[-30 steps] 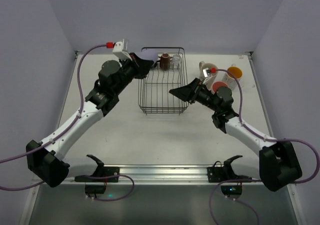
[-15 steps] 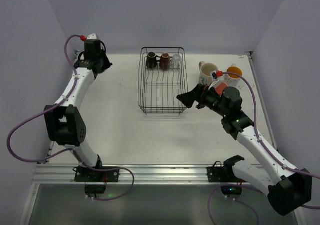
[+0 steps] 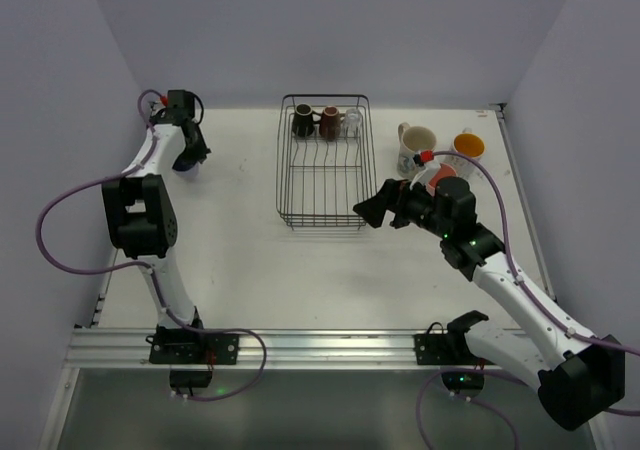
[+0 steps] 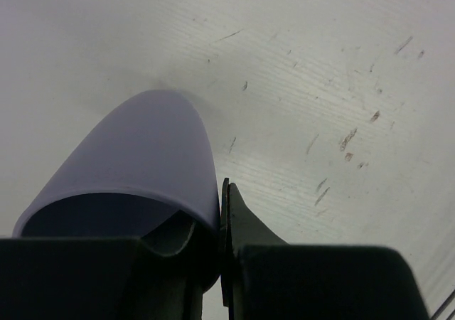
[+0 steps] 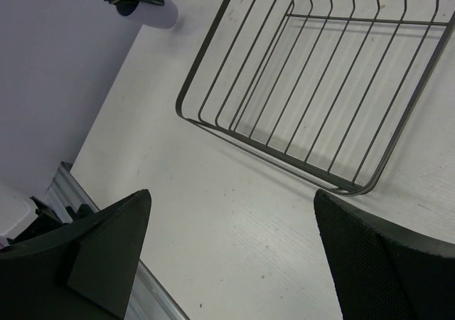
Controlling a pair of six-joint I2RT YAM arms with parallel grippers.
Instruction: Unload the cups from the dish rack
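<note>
Cups: three stood inside the rack (image 3: 322,225) at its far end, in a row L to R: black mug (image 3: 303,122), brown mug (image 3: 329,122), clear glass (image 3: 351,122). Outside, to the rack's R, a cream mug (image 3: 413,146) stood upright near the far R corner. An orange-lined tumbler (image 3: 467,147) stood further R, and a pink tumbler (image 3: 441,175) sat nearer, partly hidden behind the R arm (image 3: 500,270). The lavender tumbler (image 4: 142,156) was well L of the rack, level w/ its far half, pinched by the L gripper (image 3: 186,158). The wrist view showed one finger (image 4: 245,227) outside the wall and the other inside the mouth, w/ the rim clamped btw them. The tumbler's closed end pointed down at the scratched table (image 4: 320,85); couldn't tell if it touched. The R gripper (image 3: 368,208) hung just off the rack's near R corner, jaws spread wide w/ nothing btw them. Its wrist view showed both fingers either side of bare table, w/ the rack's corner just ahead.
</note>
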